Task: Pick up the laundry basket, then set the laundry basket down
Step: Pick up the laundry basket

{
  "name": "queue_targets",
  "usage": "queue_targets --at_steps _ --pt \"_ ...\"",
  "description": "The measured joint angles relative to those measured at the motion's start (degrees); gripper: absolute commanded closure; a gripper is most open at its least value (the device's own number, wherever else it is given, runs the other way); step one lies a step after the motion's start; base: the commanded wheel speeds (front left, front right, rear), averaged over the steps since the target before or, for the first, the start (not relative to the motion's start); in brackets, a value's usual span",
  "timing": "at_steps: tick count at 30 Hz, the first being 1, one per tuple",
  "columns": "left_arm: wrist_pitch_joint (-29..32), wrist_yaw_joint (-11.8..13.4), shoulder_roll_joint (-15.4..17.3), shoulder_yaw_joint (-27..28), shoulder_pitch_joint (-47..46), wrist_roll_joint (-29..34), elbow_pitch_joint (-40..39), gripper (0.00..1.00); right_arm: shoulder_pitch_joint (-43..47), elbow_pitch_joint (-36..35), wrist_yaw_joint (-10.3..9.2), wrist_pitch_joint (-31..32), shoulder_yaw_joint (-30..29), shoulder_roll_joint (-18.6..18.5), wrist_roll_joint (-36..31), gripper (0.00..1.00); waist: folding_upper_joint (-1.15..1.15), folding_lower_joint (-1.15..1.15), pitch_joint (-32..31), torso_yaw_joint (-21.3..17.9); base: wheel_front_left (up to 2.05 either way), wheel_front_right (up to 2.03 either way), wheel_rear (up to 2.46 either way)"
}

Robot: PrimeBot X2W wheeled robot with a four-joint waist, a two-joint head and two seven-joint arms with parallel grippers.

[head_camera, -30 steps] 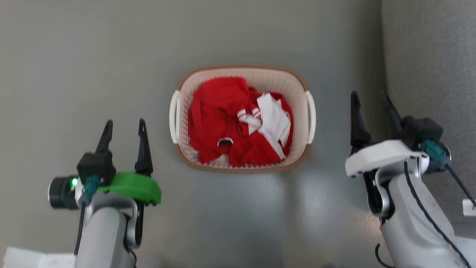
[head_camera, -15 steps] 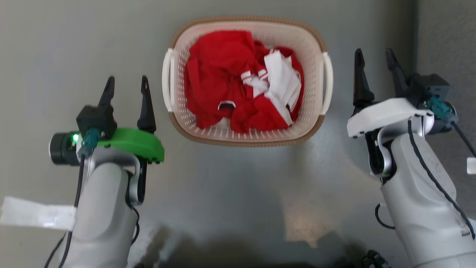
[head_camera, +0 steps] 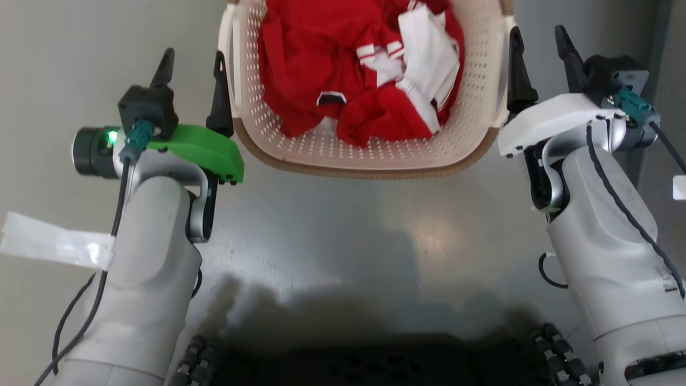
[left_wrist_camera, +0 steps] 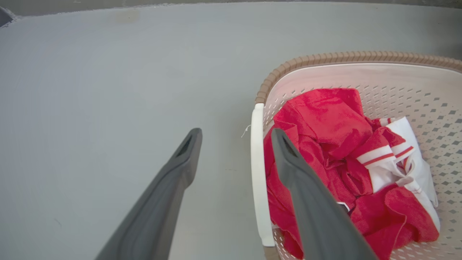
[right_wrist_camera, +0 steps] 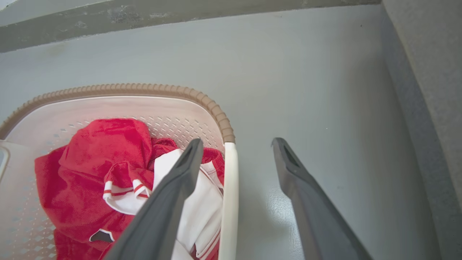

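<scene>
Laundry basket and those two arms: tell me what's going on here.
The robot is poised to lift the laundry basket, which sits on the grey floor holding red and white clothes. The left gripper is open at the left handle, the right gripper open at the right handle; in each wrist view the handle lies between the fingers. Nothing is gripped yet.

No legible text, label, brand, number or sign: none on the laundry basket (head_camera: 343, 153), on the clothes (head_camera: 343, 64) inside it, or on the white strip (head_camera: 53, 246) lower left of it.
</scene>
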Motion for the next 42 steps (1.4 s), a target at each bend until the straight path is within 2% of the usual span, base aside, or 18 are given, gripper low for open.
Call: queue_targets --at_steps 10,20,28,29,30,31,33,34,35,42 --pt "0.00 -1.52 -0.04 -3.27 -4.41 -1.20 5.25 0.00 -2.31 5.67 0.49 -0.01 2.41 -0.08 2.87 0.00 0.00 0.00 5.67 1.12 0.00 0.00 0.00" --pt "0.00 -3.02 -0.10 -5.90 -7.55 -2.91 9.15 0.00 -5.10 8.67 0.47 -0.02 4.23 -0.16 4.57 0.00 0.00 0.00 7.13 1.30 0.00 0.00 0.00" --pt "0.00 -3.02 -0.12 -7.21 -8.42 -4.27 11.80 0.00 -6.70 9.78 0.42 -0.02 5.08 -0.20 5.30 0.00 0.00 0.00 8.04 1.24 0.00 0.00 0.00" --pt "0.00 -3.02 -0.13 -7.27 -8.60 -4.39 11.84 0.00 -6.88 9.79 0.42 -0.02 5.16 -0.21 5.31 0.13 0.00 0.00 8.09 1.24 0.00 0.00 0.00" --pt "0.00 -3.02 -0.13 -7.31 -8.86 -4.47 11.98 0.07 -7.03 9.81 0.42 -0.02 5.27 -0.22 5.31 0.45 0.00 0.00 8.13 1.24 0.00 0.00 0.00" --pt "0.00 -3.02 -0.13 -7.33 -9.12 -4.48 12.11 0.27 -7.17 9.82 0.42 -0.02 5.45 -0.22 5.31 0.56 0.00 0.00 8.15 1.24 0.00 0.00 0.00" --pt "0.00 -3.02 -0.13 -7.39 -9.54 -4.87 12.49 0.60 -7.55 9.82 0.41 -0.02 5.83 -0.23 5.31 0.72 0.00 0.00 8.16 1.23 0.00 0.00 0.00" --pt "0.00 -3.02 -0.13 -7.48 -9.70 -5.08 12.81 0.76 -7.76 9.84 0.41 -0.02 6.03 -0.24 5.31 0.84 0.00 0.00 8.15 1.22 0.00 0.00 0.00" --pt "-0.01 -3.02 -0.19 -7.65 -9.81 -5.31 13.03 1.00 -7.90 9.91 0.40 -0.03 6.25 -0.25 5.30 1.00 0.00 0.00 8.13 1.20 0.00 0.00 0.00" --pt "0.00 -3.35 -0.58 -9.28 -10.07 -7.84 14.40 1.00 -8.18 11.50 -0.15 -0.18 7.12 0.03 5.83 1.00 0.00 0.00 7.22 1.00 0.00 0.00 0.00"
